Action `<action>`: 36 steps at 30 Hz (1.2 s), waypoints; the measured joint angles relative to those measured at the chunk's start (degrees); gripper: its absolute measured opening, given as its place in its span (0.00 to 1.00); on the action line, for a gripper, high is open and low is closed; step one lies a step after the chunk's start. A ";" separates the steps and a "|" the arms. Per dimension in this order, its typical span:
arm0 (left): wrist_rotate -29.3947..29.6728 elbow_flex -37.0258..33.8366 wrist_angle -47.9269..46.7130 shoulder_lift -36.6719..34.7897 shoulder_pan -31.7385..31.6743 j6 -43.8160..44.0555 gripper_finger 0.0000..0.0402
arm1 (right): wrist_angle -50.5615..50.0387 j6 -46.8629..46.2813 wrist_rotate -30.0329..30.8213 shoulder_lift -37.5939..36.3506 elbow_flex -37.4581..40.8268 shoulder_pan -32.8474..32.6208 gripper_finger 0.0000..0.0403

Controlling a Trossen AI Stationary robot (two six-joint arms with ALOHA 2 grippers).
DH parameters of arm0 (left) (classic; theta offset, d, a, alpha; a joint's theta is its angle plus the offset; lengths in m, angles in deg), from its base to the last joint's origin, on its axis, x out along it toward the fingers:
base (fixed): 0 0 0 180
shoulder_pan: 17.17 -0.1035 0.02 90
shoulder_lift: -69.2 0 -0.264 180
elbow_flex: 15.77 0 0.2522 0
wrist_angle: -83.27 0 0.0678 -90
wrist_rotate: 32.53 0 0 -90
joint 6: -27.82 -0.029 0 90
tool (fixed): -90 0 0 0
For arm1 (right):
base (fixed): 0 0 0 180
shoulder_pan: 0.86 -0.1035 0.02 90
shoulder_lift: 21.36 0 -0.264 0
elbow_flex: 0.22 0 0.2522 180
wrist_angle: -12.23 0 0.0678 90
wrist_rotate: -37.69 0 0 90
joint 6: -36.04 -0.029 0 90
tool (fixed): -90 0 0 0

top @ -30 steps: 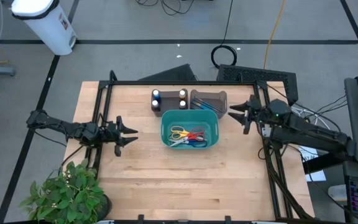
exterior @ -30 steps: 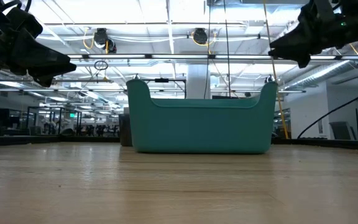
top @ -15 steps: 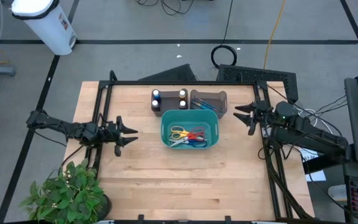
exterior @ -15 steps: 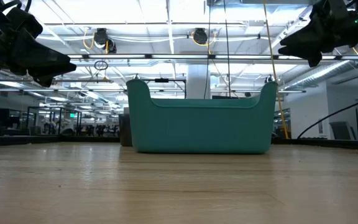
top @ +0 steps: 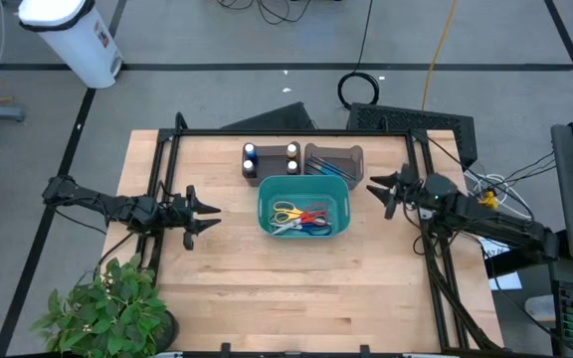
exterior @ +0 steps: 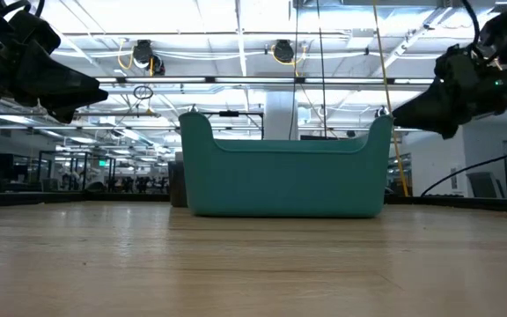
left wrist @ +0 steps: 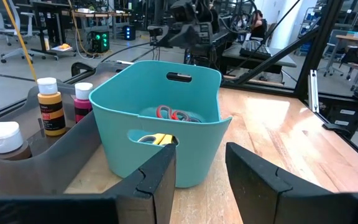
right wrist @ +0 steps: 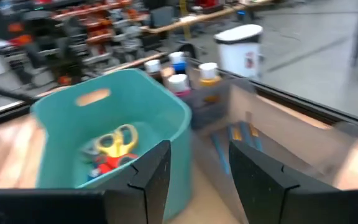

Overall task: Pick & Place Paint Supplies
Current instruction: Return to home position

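The small paint bottles [top: 271, 158] stand in a dark grey organizer behind the teal bin [top: 338, 227]. The left wrist view shows an amber bottle [left wrist: 51, 112] and a white-capped one [left wrist: 4, 137]. Thin blue brushes [right wrist: 235, 139] lie in the grey tray [top: 334, 159] beside the bottles. My left gripper [top: 205, 213] hovers open, left of the bin and above the table [exterior: 84, 92]. My right gripper [top: 375, 189] hangs open, right of the bin and near the brush tray [exterior: 405, 114]. Neither touches anything.
The teal bin holds scissors [top: 301, 217] with yellow, red and blue handles. A black frame [top: 296, 131] rims the table's far, left and right sides. A potted plant [top: 107, 310] stands at the near left corner. Bare wood [top: 296, 288] lies in front of the bin.
My right gripper has come down toward the table and shifted slightly toward the near edge, staying open beside the bin's right end. The left arm and all the objects have kept still.
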 joint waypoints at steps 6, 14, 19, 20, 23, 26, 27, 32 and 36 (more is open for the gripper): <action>0.00 0.00 0.01 0.00 0.00 0.01 0.37 | 3.85 0.61 -6.70 0.00 1.01 -0.34 0.39; 0.00 0.00 0.01 0.00 -0.02 -0.01 0.37 | 4.69 0.40 -9.20 0.02 1.03 -8.02 0.39; 0.00 0.00 0.01 0.01 -0.01 -0.01 0.37 | 8.01 2.30 -7.83 0.03 1.03 -14.20 0.39; 0.00 0.00 0.01 0.02 -0.01 -0.01 0.37 | 8.90 2.67 -6.75 0.02 1.03 -15.57 0.39; 0.02 0.00 0.01 0.00 -0.02 -0.01 0.37 | 10.93 3.62 -3.01 0.07 1.16 -19.39 0.39; 0.00 0.00 0.00 0.02 0.00 -0.01 0.37 | 16.94 5.13 -0.23 0.02 3.37 -22.96 0.39; 0.00 0.00 0.00 0.00 -0.01 -0.01 0.37 | 18.76 5.99 -0.08 0.12 4.34 -23.89 0.39; 0.00 0.00 0.02 0.01 -0.02 0.00 0.37 | 28.15 9.58 -0.15 -0.04 7.22 -25.92 0.39; 0.00 0.00 0.01 0.02 -0.02 0.00 0.37 | 28.69 11.24 -0.07 -0.49 6.91 -25.88 0.39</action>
